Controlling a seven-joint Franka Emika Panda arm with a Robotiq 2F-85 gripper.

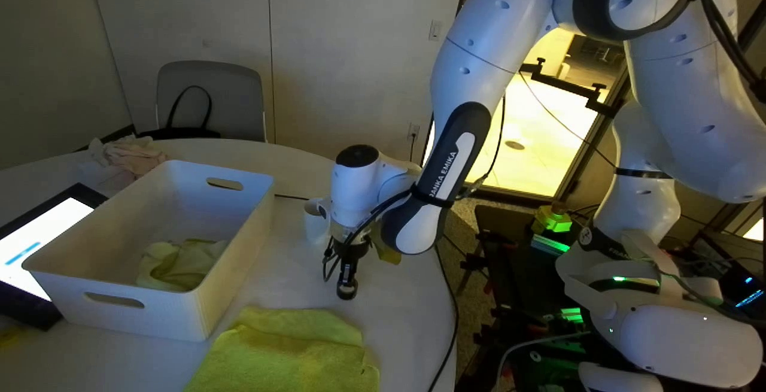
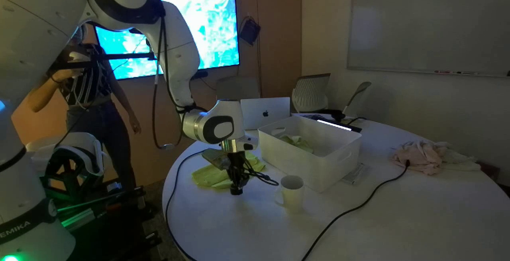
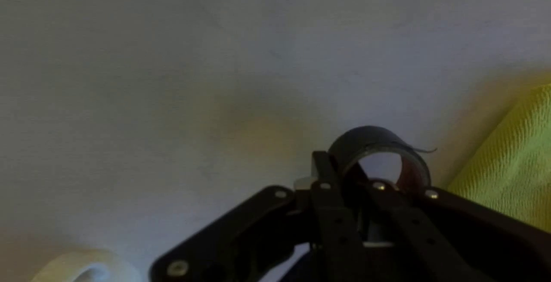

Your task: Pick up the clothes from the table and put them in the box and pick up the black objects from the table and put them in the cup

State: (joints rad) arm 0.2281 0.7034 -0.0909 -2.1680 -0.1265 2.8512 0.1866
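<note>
**Claw (image 3: 341,168) clamped on a black ring (image 3: 370,137), near the worktop (image 2: 259,229)**

Grip, wrist view: ring pinched by its wall, one finger (image 3: 323,176) against the outside, its partner inside the hole. Pale surface visible through the ring; inner face reddish; a thin dark strand juts out at the right. In both exterior views the claw points down with the ring at its tips. Contact between ring and worktop: cannot tell.

Cup (image 2: 293,200): white, upright on the worktop, near the box (image 2: 291,165) and apart from the claw, its handle on the claw's side. Partly hidden by the arm (image 1: 356,191) in an exterior view.

Box: white, standing on the worktop, cut-out grips in its end walls. Crumpled yellow-green fabric (image 1: 173,266) lies inside; number of pieces cannot be told.

Green cloth (image 1: 293,359): on the worktop near the box, in overlapping layers. Its ribbed edge shows at the right of the wrist view, just beside the ring but separate from it.

Also on the worktop: a tablet (image 1: 48,248) with a lit screen beside the box, a rumpled pink and white heap (image 2: 422,157), a black cable (image 2: 358,206). A person (image 2: 89,85) stands beyond the arm
</note>
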